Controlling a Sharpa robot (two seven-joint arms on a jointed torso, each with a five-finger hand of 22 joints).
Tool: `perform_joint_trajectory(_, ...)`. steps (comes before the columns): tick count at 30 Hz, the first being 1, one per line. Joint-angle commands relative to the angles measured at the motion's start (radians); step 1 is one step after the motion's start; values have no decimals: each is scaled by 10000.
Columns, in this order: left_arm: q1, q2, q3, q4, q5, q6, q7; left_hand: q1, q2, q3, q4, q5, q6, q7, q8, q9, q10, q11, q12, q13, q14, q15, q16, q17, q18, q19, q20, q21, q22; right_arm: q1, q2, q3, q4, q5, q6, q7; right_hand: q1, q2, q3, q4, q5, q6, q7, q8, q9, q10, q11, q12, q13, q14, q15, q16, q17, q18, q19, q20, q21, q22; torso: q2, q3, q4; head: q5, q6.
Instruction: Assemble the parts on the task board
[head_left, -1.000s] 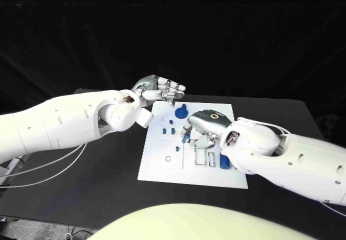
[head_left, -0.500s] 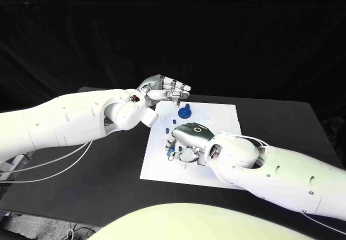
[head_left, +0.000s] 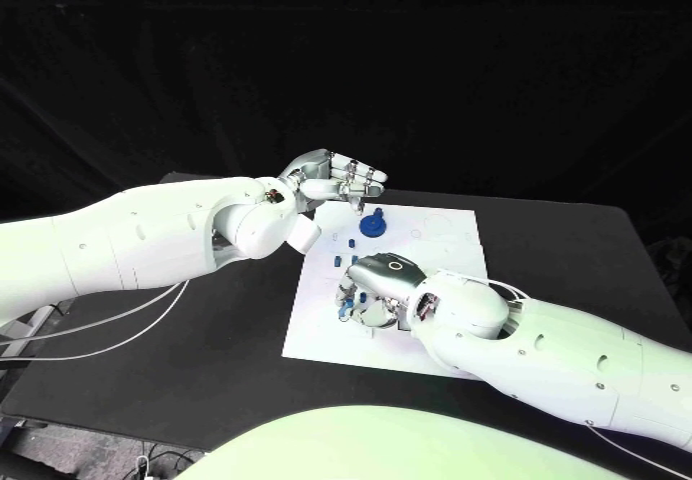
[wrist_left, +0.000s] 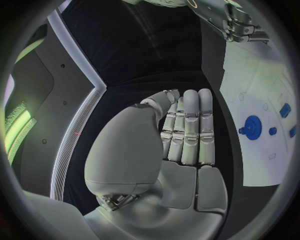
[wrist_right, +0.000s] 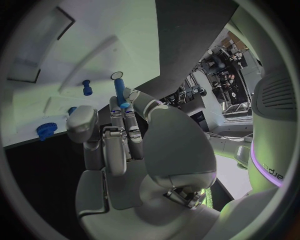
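A white task board (head_left: 440, 225) lies mid-table. A blue gear (head_left: 372, 226) stands seated near its far edge; other small blue parts sit loose, so assembly looks partly done. The right hand (head_left: 378, 283), over the board's middle, pinches a blue peg (wrist_right: 119, 91). The left hand (head_left: 335, 179) hovers high over the board's far part, fingers curled, empty.

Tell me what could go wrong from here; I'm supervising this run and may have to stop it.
1. The right hand appears to pinch a slim blue peg by one end only; it may tilt or slip before seating.
2. In the head view that hand covers the task board beneath it, so alignment is hard to check.
3. The left hand, fingers curled and holding nothing, hovers near the blue gear and could knock it.
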Motion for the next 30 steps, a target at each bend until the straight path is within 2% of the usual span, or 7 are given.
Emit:
perform_joint_trajectory(1, 13, 27, 7, 16, 68, 174, 45, -19, 111, -43, -6, 12, -55, 25, 3, -14, -78, 10, 28, 15, -57, -11, -45, -15, 64, -92, -2, -49, -12, -42, 29, -7, -82, -139, 207, 69, 357, 280, 95, -19, 36, -21, 50, -35, 10, 412, -365, 55, 363, 838, -19, 40, 1724, -180, -18, -25, 23, 9, 1, 4, -3, 10, 2)
perform_joint_trajectory(4, 13, 24, 7, 18, 68, 173, 45, -19, 111, -43, -6, 12, -55, 25, 3, -14, -78, 10, 28, 15, -57, -11, -45, -15, 64, -92, -2, -49, -12, -62, 44, -14, -129, -146, 241, 67, 352, 280, 97, -18, 40, -24, 52, -37, 11, 410, -363, 53, 365, 836, -18, 34, 1714, -179, -22, -23, 17, 4, -2, -6, -20, 12, 2)
perform_joint_trajectory(11, 13, 34, 7, 8, 68, 181, 44, -19, 111, -46, -9, 13, -60, 27, 2, -15, -83, 11, 30, 15, -58, -10, -46, -15, 64, -94, -2, -50, -12, -99, 93, -23, -165, -151, 261, 76, 352, 280, 97, -18, 40, -24, 52, -37, 11, 410, -363, 53, 365, 836, -18, 34, 1714, -179, -22, -23, 17, 4, -7, 12, 1, 2, 2)
perform_joint_trajectory(14, 13, 33, 7, 4, 68, 182, 42, -20, 111, -58, -16, 13, -74, 35, -3, -20, -99, 17, 35, 18, -62, -8, -50, -18, 65, -98, 0, -52, -12, -107, 99, -24, -184, -153, 305, 64, 343, 280, 98, -16, 44, -23, 54, -38, 13, 410, -362, 53, 368, 837, -15, 38, 1719, -182, -19, -22, 28, 17, -9, 3, -3, 8, 2)
perform_joint_trajectory(18, 13, 29, 7, 6, 68, 178, 40, -20, 111, -58, -16, 13, -74, 35, -3, -20, -99, 17, 35, 18, -62, -8, -50, -18, 65, -98, 0, -52, -12, -112, 128, -28, -266, -181, 435, -5, 343, 280, 98, -16, 44, -23, 54, -38, 13, 410, -362, 53, 368, 837, -15, 38, 1719, -182, -19, -22, 28, 17, -5, -7, -6, -4, 2)
perform_joint_trajectory(24, 13, 30, 7, 19, 68, 187, 35, -20, 111, -58, -16, 13, -74, 35, -3, -20, -99, 17, 35, 18, -62, -8, -50, -18, 65, -98, 0, -52, -12, -125, 195, -49, -425, -324, 749, -182, 321, 275, 93, -9, 47, -23, 59, -40, 16, 406, -358, 50, 373, 834, -11, 30, 1707, -174, -38, -18, -5, -15, 0, -4, 13, -8, 2)
perform_joint_trajectory(30, 13, 6, 7, 19, 68, 181, 31, -20, 111, -58, -16, 13, -74, 35, -3, -20, -99, 17, 35, 18, -62, -8, -50, -18, 65, -98, 0, -52, -12, -129, 171, -58, -422, -437, 867, -291, 311, 270, 90, -7, 48, -23, 60, -41, 17, 405, -357, 49, 376, 833, -9, 26, 1701, -172, -44, -16, -12, -21, -9, -12, -3, -2, 2)
